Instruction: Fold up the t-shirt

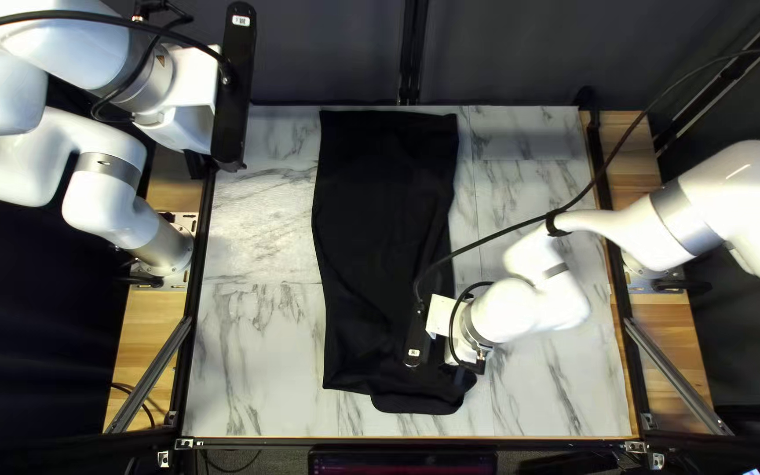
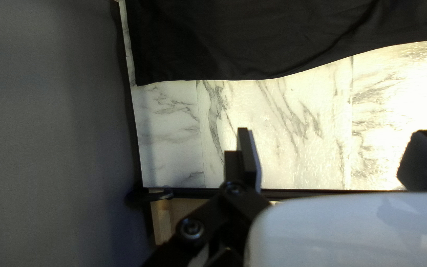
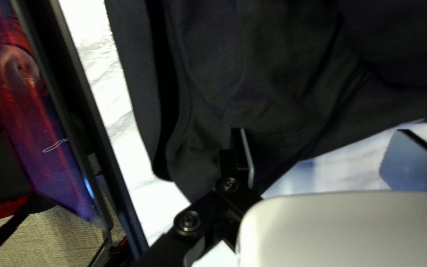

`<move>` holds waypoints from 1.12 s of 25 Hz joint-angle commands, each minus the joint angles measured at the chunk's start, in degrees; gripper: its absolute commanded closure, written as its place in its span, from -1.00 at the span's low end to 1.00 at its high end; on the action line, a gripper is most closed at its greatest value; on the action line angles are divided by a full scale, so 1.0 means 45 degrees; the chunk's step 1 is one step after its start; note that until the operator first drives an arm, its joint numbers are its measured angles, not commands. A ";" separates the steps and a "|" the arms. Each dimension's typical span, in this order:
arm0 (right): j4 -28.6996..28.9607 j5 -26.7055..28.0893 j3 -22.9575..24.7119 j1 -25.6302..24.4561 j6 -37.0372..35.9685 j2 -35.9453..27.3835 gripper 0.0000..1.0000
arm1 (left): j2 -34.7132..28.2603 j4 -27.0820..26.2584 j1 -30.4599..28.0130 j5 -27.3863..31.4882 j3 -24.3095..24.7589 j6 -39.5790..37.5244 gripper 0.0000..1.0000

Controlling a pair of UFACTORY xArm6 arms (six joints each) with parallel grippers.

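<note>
- Our black t-shirt (image 1: 380, 211) lies lengthwise on the marble-patterned worktop (image 1: 257, 352), a little left of its middle. It forms a long, narrow shape, with one end at the far edge and the other short of the near edge.
- At the near end we see a rounded flap, and the right wrist view shows a band (image 3: 134, 99) curving beside a dark opening. Slanting creases run through the cloth there.
- Our left pincer (image 1: 182, 127) is raised by the far left corner of the worktop, well apart from the shirt. Its two fingers stand wide apart with nothing between them, and the shirt's long side lies ahead of them.
- Our right pincer (image 1: 461, 354) is low at the shirt's right side, towards the near edge. Its fingers are spread too: one is over the cloth, the other over bare worktop beside it. We cannot tell whether the first finger touches the fabric.
- Our right arm (image 1: 697, 211) reaches in from the right edge, and its black cable (image 1: 503, 230) passes above the shirt.
- Beyond the far edge hangs the dark curtain (image 1: 327, 53); just past the near edge sits a screen (image 1: 402, 462).
</note>
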 commanded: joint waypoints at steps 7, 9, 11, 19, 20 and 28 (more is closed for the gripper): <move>0.0139 0.0124 -0.0076 0.0129 -0.0496 0.0048 -1.00 | 0.0000 0.0000 0.0000 0.0000 0.0000 0.0000 -1.00; 0.0186 0.0083 -0.0011 0.0050 -0.0616 0.0022 -0.77 | 0.0000 0.0000 0.0000 0.0000 0.0000 0.0000 -1.00; 0.0182 0.0060 -0.0013 -0.0018 -0.0684 0.0035 0.32 | 0.0000 0.0000 0.0000 0.0000 0.0000 0.0000 -1.00; -0.0236 0.0272 0.0229 0.0221 0.0042 -0.0380 1.00 | 0.0000 0.0000 0.0000 0.0000 0.0000 0.0000 -1.00; -0.0376 0.0383 0.0253 0.0364 0.0354 -0.0501 1.00 | 0.0000 0.0000 0.0000 0.0000 0.0000 0.0000 -1.00; -0.0974 0.1266 0.0294 0.1037 0.1877 -0.1090 1.00 | 0.0000 0.0000 0.0000 0.0000 0.0000 0.0000 -1.00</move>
